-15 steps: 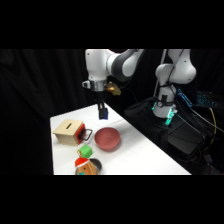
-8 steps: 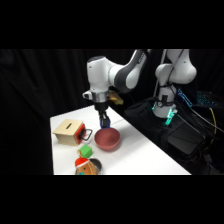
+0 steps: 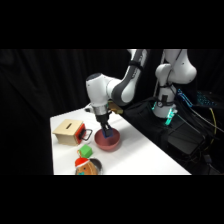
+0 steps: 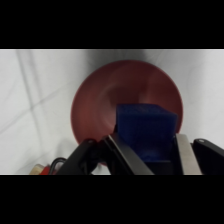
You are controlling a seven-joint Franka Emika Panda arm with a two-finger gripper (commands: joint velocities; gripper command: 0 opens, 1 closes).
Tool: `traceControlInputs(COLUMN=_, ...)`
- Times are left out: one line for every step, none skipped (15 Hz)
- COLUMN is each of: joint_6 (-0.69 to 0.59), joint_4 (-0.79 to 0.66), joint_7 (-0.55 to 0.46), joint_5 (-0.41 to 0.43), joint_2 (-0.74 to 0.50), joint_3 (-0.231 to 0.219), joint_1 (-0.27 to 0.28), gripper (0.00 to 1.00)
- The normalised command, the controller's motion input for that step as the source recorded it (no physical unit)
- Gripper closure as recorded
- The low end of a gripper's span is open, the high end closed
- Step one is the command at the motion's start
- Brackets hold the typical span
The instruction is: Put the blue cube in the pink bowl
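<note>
The gripper [image 4: 147, 150] jaws are gripping the cube [image 4: 146, 130], seemingly just inside the bowl [image 4: 100, 105] sitting directly beneath them on the desk [image 4: 35, 95].

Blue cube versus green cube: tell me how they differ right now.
The blue cube is clamped in the claw over the pink bowl; the green cube sits loose on the table. One is bright blue, the other green. Both look like small cubes of similar size.
</note>
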Motion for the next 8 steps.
traceControlInputs(joint_6=-0.03, joint_4=0.23, joint_7=-0.28, joint_5=0.098, joint_2=0.24, joint_3=0.088, joint_1=-0.082, gripper=0.66)
traceControlInputs(joint_6=-0.03, joint_4=0.22, joint_7=-0.25, joint_5=0.076, joint_2=0.21, joint_3=0.080, joint_1=-0.078, gripper=0.24)
traceControlInputs(joint_6=-0.02, joint_4=0.19, joint_7=-0.18, joint_5=0.041, joint_2=0.16, joint_3=0.056, joint_1=-0.060, gripper=0.24)
traceControlInputs(joint_6=-0.01, joint_4=0.16, joint_7=-0.11, joint_5=-0.015, joint_2=0.10, joint_3=0.019, joint_1=-0.032, gripper=0.23)
traceControlInputs(joint_6=-0.04, joint_4=0.14, joint_7=-0.06, joint_5=-0.052, joint_2=0.04, joint_3=-0.014, joint_1=-0.012, gripper=0.15)
traceControlInputs(joint_6=-0.06, joint_4=0.11, joint_7=-0.04, joint_5=-0.074, joint_2=-0.03, joint_3=-0.029, joint_1=-0.004, gripper=0.04)
traceControlInputs(joint_6=-0.09, joint_4=0.08, joint_7=-0.08, joint_5=-0.071, joint_2=-0.09, joint_3=-0.020, joint_1=-0.018, gripper=0.00)
traceControlInputs(joint_6=-0.13, joint_4=0.06, joint_7=-0.02, joint_5=-0.115, joint_2=-0.15, joint_3=-0.053, joint_1=0.007, gripper=0.00)
